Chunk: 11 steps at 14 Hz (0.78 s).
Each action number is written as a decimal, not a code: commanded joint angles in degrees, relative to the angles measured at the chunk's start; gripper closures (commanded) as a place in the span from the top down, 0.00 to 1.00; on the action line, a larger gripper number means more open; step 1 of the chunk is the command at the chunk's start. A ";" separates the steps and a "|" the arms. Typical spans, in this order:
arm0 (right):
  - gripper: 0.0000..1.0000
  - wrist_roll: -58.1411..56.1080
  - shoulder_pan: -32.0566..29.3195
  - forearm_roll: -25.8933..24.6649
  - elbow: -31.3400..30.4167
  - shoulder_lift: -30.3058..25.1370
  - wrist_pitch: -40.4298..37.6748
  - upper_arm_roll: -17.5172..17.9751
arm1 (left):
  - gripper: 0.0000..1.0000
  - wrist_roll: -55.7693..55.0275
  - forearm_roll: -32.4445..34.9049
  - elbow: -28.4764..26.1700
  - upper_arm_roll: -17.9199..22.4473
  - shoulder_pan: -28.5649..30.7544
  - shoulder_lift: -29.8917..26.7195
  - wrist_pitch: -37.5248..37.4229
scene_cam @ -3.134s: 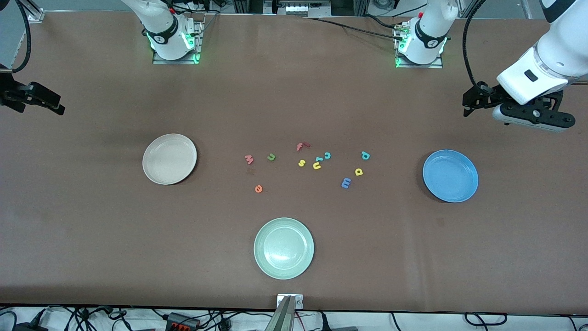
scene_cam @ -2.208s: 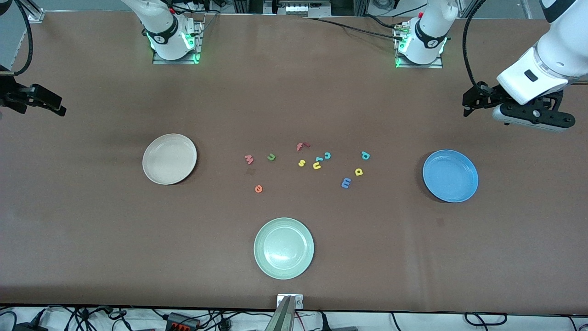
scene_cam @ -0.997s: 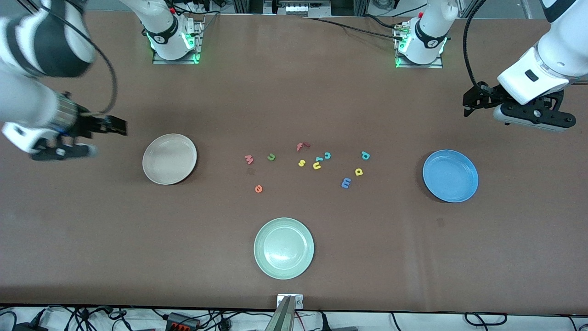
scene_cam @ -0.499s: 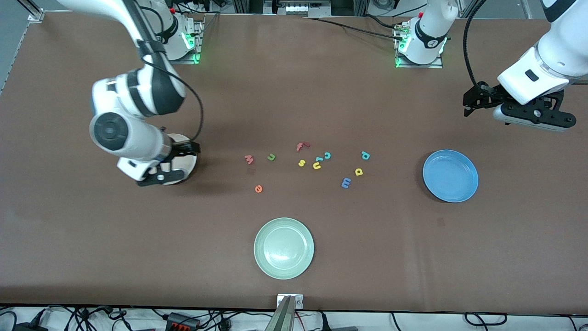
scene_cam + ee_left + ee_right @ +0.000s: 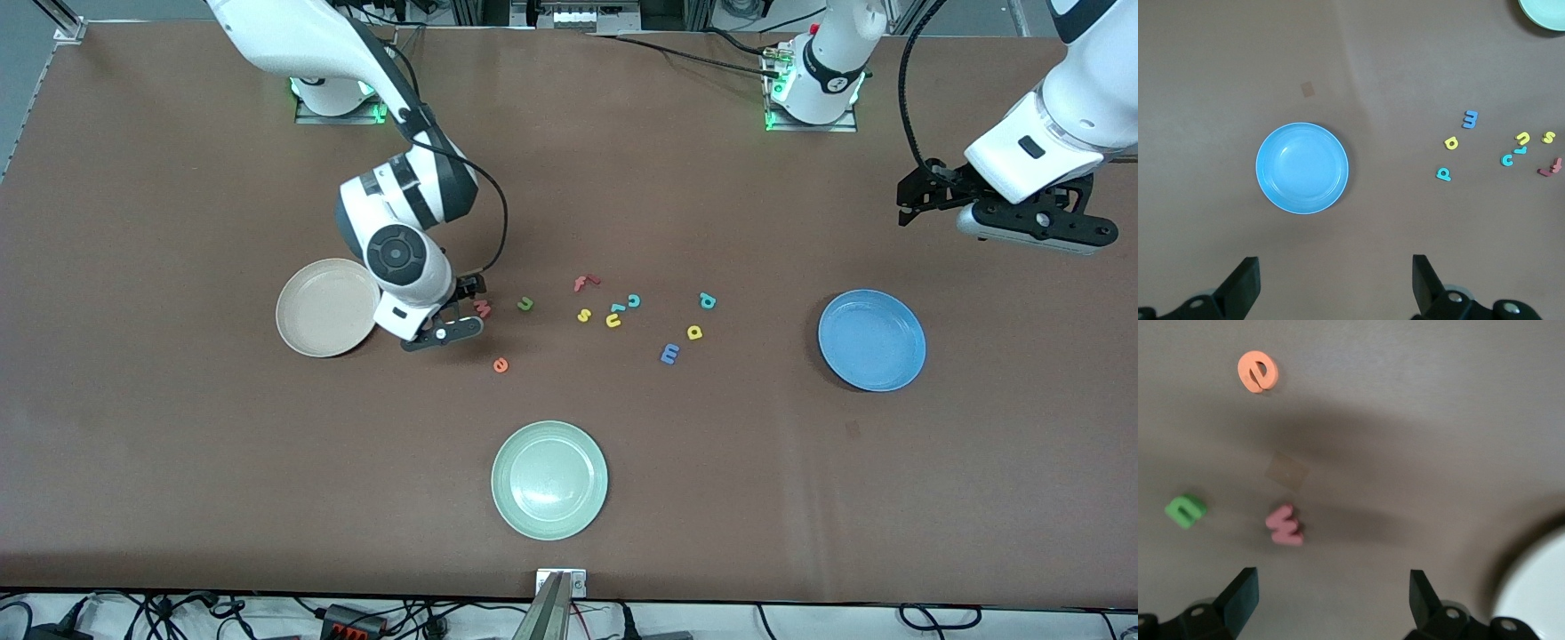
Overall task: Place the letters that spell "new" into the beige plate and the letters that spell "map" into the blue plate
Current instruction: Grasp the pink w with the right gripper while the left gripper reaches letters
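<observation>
The pinkish-red w (image 5: pixel 483 308) (image 5: pixel 1285 525), green n (image 5: pixel 525 304) (image 5: pixel 1185 510) and orange e (image 5: pixel 500 364) (image 5: pixel 1257 371) lie mid-table. My right gripper (image 5: pixel 460 308) (image 5: pixel 1331 603) hangs open and empty between the beige plate (image 5: pixel 320 311) (image 5: pixel 1538 587) and the w, just short of it. The blue m (image 5: pixel 669 354) (image 5: pixel 1470 119), yellow a (image 5: pixel 695 332) (image 5: pixel 1451 142) and teal p (image 5: pixel 707 300) (image 5: pixel 1443 174) lie toward the blue plate (image 5: pixel 871 342) (image 5: pixel 1303 168). My left gripper (image 5: pixel 905 203) (image 5: pixel 1335 283) waits open over bare table by the blue plate.
A red f (image 5: pixel 584 284), yellow s (image 5: pixel 584 315) and u (image 5: pixel 613 320), and teal l (image 5: pixel 617 308) and c (image 5: pixel 634 300) lie between the two letter groups. A pale green plate (image 5: pixel 549 480) sits nearer the front camera. All three plates hold nothing.
My right arm has swung in from the table's end, passed over the beige plate and come down beside the w. The left arm, letters and plates have not moved.
</observation>
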 commanded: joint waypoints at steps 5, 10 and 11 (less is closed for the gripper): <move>0.91 3.51 3.45 0.61 -1.89 2.69 7.83 -0.49 | 1.00 -0.16 -1.10 1.55 -0.07 -0.14 4.36 -6.35; 0.78 3.42 4.51 0.52 -1.89 3.92 7.83 -0.58 | 1.00 -0.69 -1.27 1.12 -0.86 -3.92 11.38 -1.90; 0.71 3.42 4.33 0.43 -1.81 4.44 7.83 -0.58 | 1.00 -0.69 -1.19 1.03 -0.86 -5.49 13.22 1.00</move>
